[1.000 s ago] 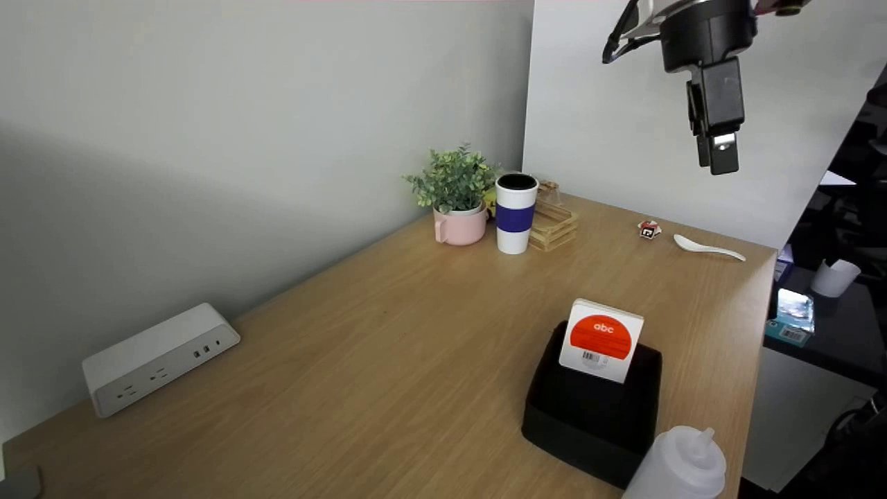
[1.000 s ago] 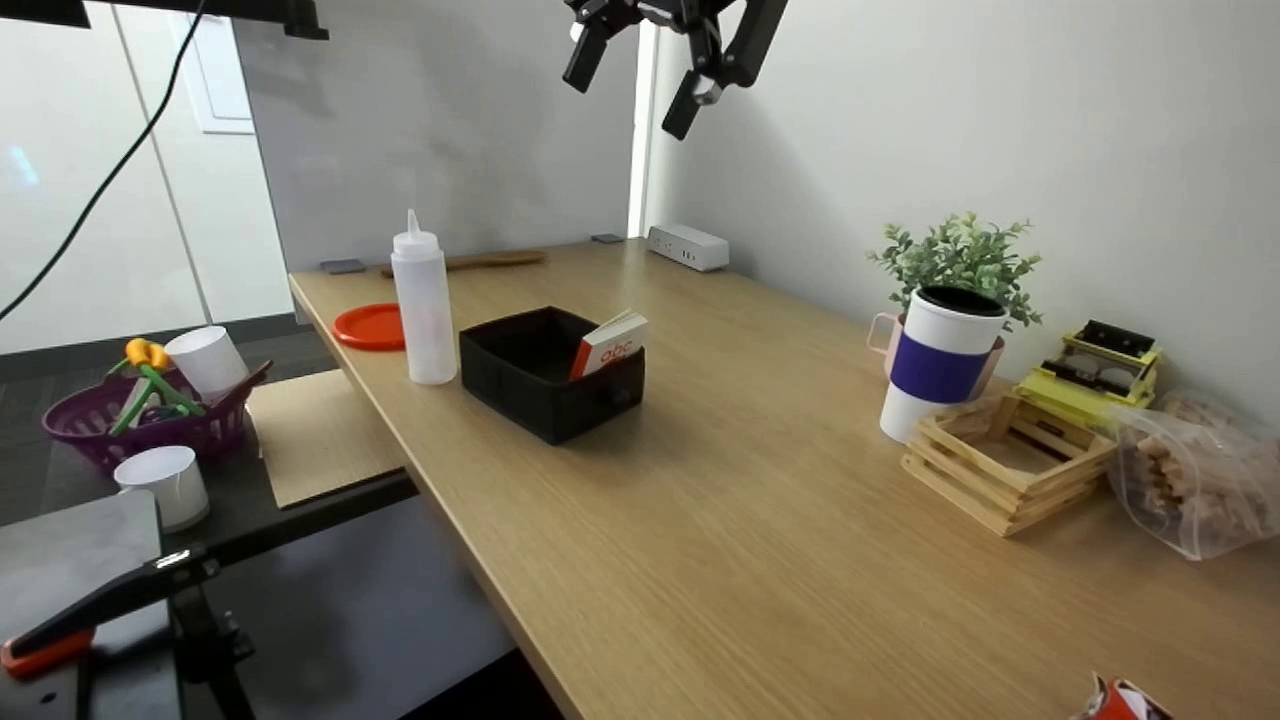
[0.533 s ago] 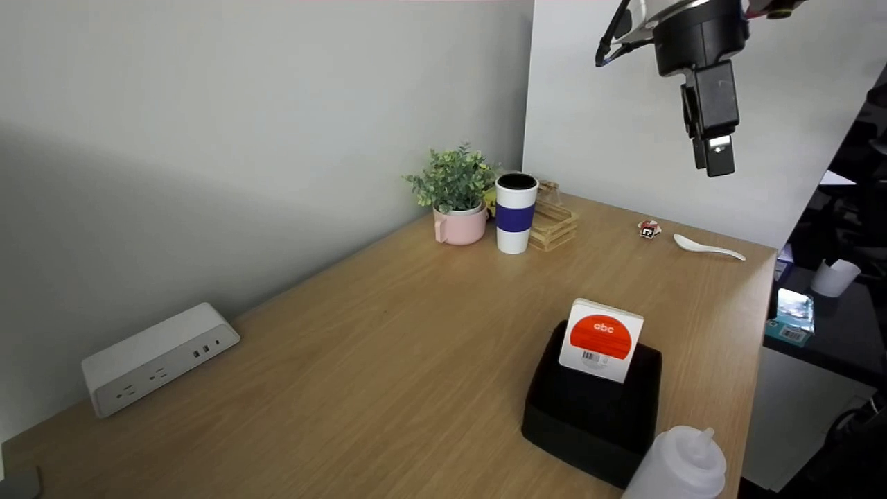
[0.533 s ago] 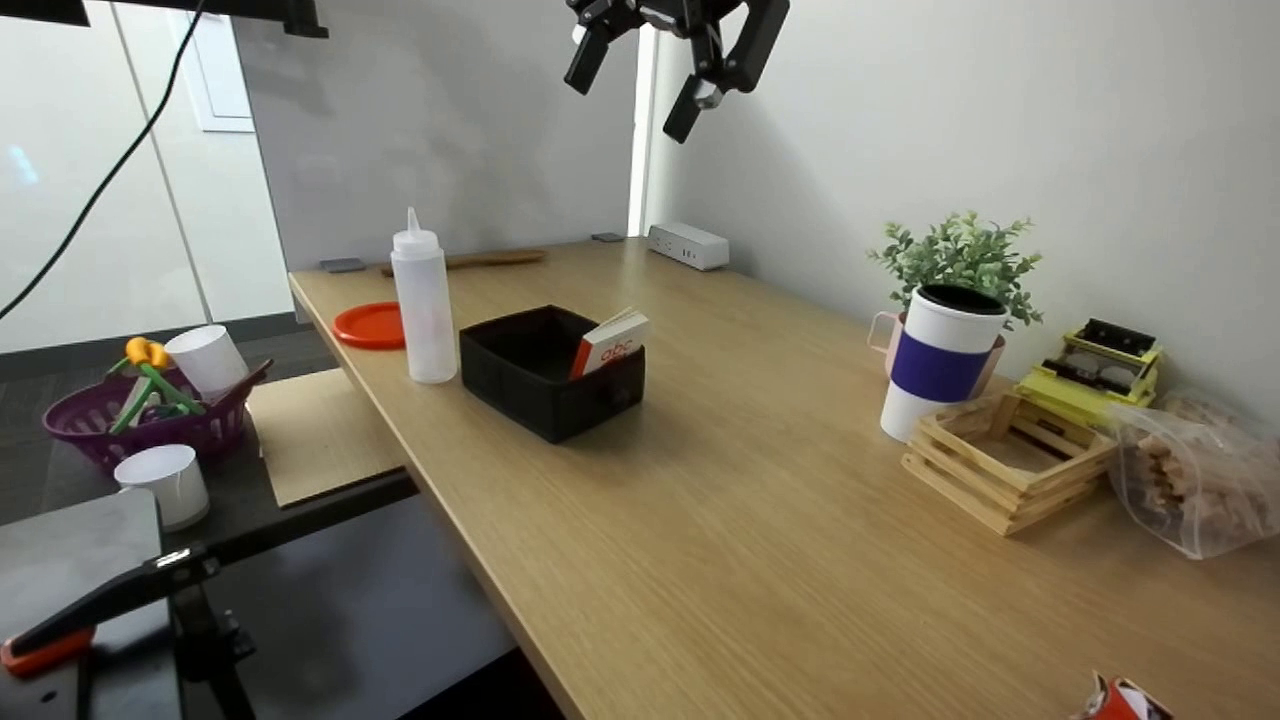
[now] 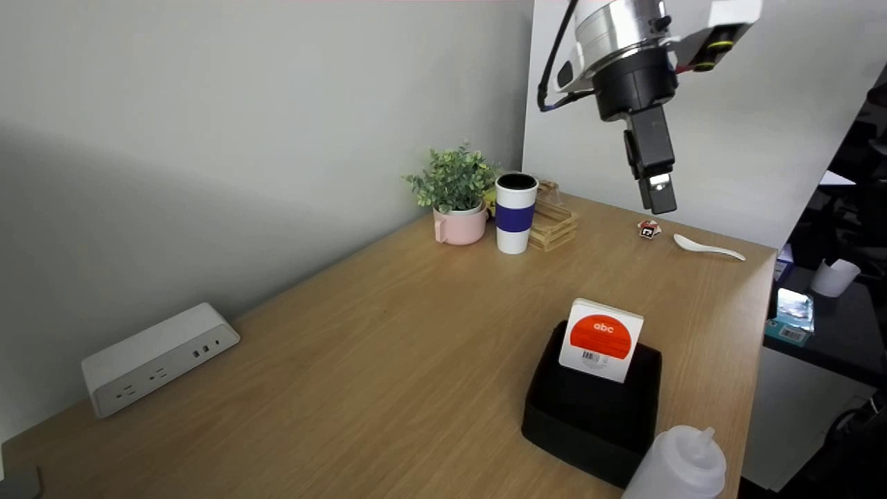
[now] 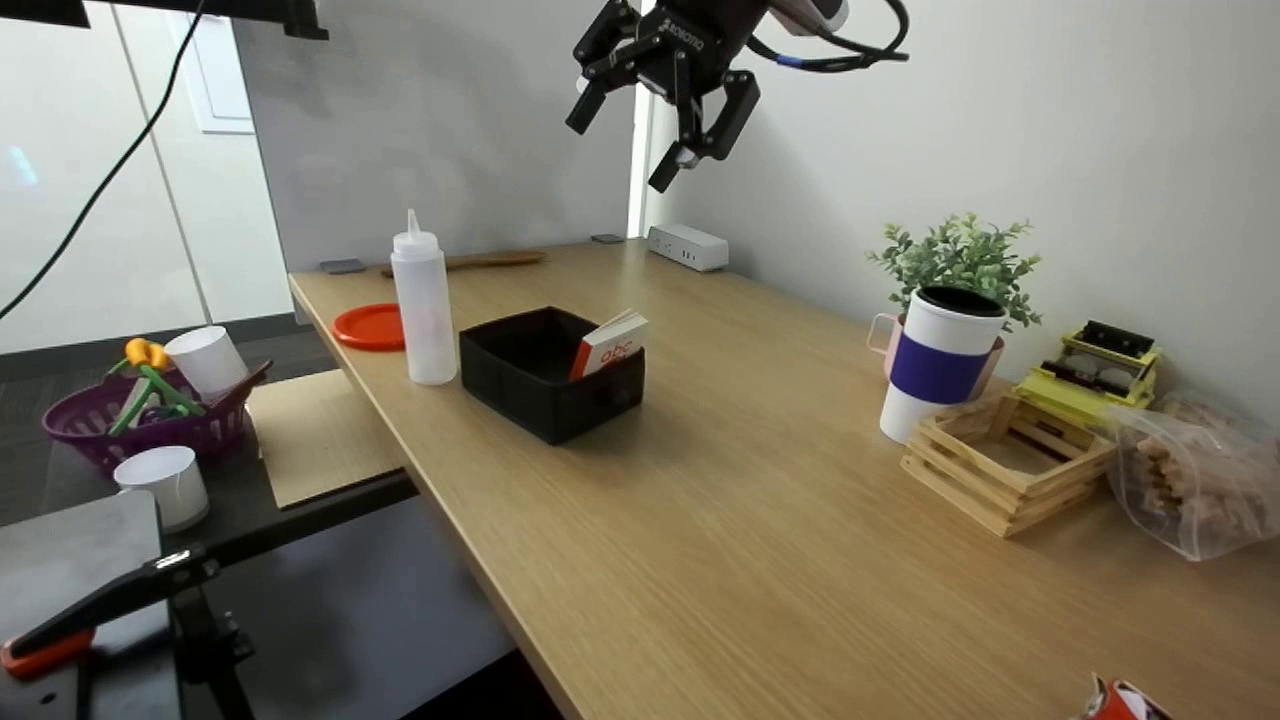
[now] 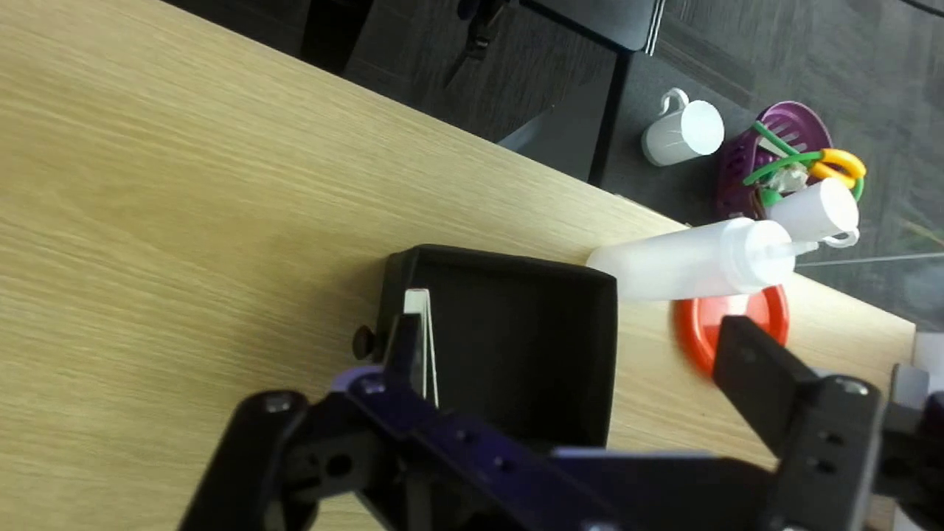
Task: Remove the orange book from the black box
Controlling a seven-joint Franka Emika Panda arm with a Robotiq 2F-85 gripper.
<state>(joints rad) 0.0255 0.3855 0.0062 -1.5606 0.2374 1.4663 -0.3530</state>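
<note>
The orange book (image 5: pixel 601 339) stands tilted inside the black box (image 5: pixel 572 440), with its top above the rim. In an exterior view the book (image 6: pixel 612 345) leans at one end of the box (image 6: pixel 598 408). My gripper (image 6: pixel 619 153) is open and empty, high above the table and well apart from the book; it also shows in an exterior view (image 5: pixel 654 206). In the wrist view the gripper (image 7: pixel 572 324) has its fingers wide apart, and one finger covers part of the book (image 7: pixel 417 301), seen edge-on in the box (image 7: pixel 516 339).
A translucent squeeze bottle (image 6: pixel 425 315) stands beside the box, with a red lid (image 6: pixel 365 328) close to it. A white tumbler (image 6: pixel 945 350), a plant (image 6: pixel 960 255) and a wooden crate (image 6: pixel 1000 475) stand by the wall. A white power strip (image 5: pixel 159 360) lies along the wall.
My gripper has come lower, moving down and left in an exterior view, so more of the arm shows. It stays open. The book and the box have not moved.
</note>
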